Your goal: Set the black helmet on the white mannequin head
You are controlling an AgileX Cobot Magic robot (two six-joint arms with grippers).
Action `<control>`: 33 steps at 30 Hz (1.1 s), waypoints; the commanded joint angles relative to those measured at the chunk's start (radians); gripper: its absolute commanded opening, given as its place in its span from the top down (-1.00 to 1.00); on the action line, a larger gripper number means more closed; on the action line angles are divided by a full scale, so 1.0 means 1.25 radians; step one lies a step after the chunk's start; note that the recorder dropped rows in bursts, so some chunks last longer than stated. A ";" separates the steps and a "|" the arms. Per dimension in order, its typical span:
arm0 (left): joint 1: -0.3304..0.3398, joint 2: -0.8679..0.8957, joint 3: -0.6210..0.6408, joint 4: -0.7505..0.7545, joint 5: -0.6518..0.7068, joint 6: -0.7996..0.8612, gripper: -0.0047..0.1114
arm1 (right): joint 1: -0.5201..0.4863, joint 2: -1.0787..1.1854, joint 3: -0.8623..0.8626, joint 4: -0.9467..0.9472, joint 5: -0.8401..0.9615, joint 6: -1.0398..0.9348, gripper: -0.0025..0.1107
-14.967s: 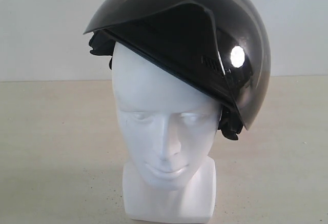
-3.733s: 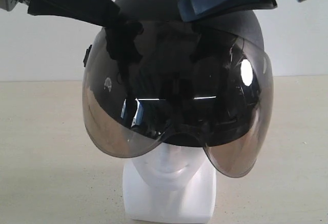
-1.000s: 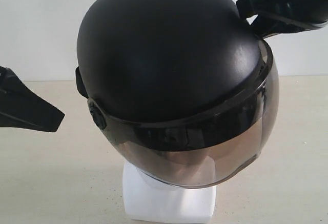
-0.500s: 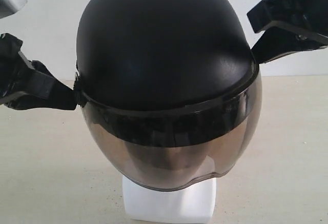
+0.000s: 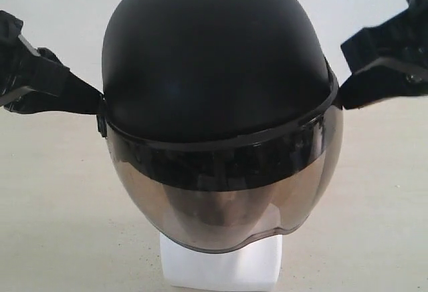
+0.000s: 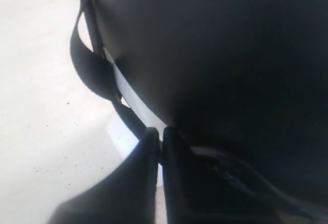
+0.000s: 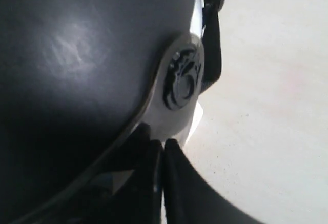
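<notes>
The black helmet (image 5: 214,58) sits over the white mannequin head, smoky visor (image 5: 221,198) down over the face. Only the head's blocky neck base (image 5: 221,268) shows under it. My left gripper (image 5: 97,105) is shut, its tips against the helmet's rim on the left side. In the left wrist view the left gripper (image 6: 160,134) meets beside the shell (image 6: 215,55), with a strap (image 6: 89,65) and the white base (image 6: 120,137) behind. My right gripper (image 5: 342,95) is shut at the opposite rim. In the right wrist view the right gripper (image 7: 163,144) lies just below the visor pivot (image 7: 179,83).
The head stands on a pale beige table (image 5: 53,205) in front of a white wall (image 5: 53,11). A second strap (image 7: 212,49) hangs down the helmet's right side. Nothing else stands on the table in view.
Over the last second the helmet stayed level on the head, and the left gripper stayed at its side. The right gripper barely moved at the right rim.
</notes>
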 commanded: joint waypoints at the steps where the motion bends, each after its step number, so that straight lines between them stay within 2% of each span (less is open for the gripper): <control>1: -0.001 0.002 -0.006 -0.010 -0.001 -0.002 0.84 | 0.002 -0.019 0.043 0.048 -0.011 -0.021 0.96; 7: -0.001 0.002 -0.006 -0.010 0.014 -0.003 0.84 | 0.001 -0.070 0.043 0.049 -0.056 -0.034 0.96; 13: -0.001 0.002 -0.006 -0.010 0.017 -0.003 0.84 | 0.001 -0.025 0.043 -0.160 -0.175 0.082 0.96; 20: -0.001 0.002 -0.006 -0.007 0.020 -0.003 0.84 | 0.001 0.000 0.043 -0.129 -0.298 0.065 0.96; 23: -0.001 0.002 -0.006 -0.007 0.020 -0.003 0.84 | 0.001 0.012 0.043 -0.122 -0.281 0.050 0.96; 29: -0.001 0.002 -0.006 -0.006 0.020 -0.003 0.84 | 0.001 0.016 0.043 0.001 -0.222 -0.053 0.96; 33: -0.001 0.002 -0.006 -0.004 0.020 -0.003 0.84 | 0.001 0.014 0.043 0.015 -0.179 -0.053 0.96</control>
